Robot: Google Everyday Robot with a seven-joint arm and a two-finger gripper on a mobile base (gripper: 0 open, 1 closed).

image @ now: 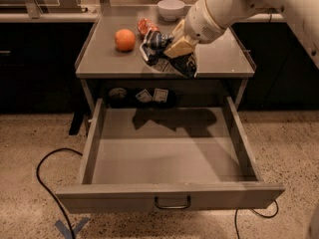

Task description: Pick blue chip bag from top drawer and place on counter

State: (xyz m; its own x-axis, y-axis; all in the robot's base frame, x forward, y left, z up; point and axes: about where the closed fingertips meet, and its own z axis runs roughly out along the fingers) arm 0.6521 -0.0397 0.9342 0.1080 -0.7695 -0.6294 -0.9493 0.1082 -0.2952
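Blue bag (178, 63) in claw (163, 47) over counter (107, 59)

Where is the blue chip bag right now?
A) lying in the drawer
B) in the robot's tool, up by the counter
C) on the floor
B: the tool grips the chip bag in the air at the counter front edge, above the open drawer.

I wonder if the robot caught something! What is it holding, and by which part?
The gripper holds the crumpled dark blue foil chip bag by its upper part, over the flat grey metal counter's front edge.
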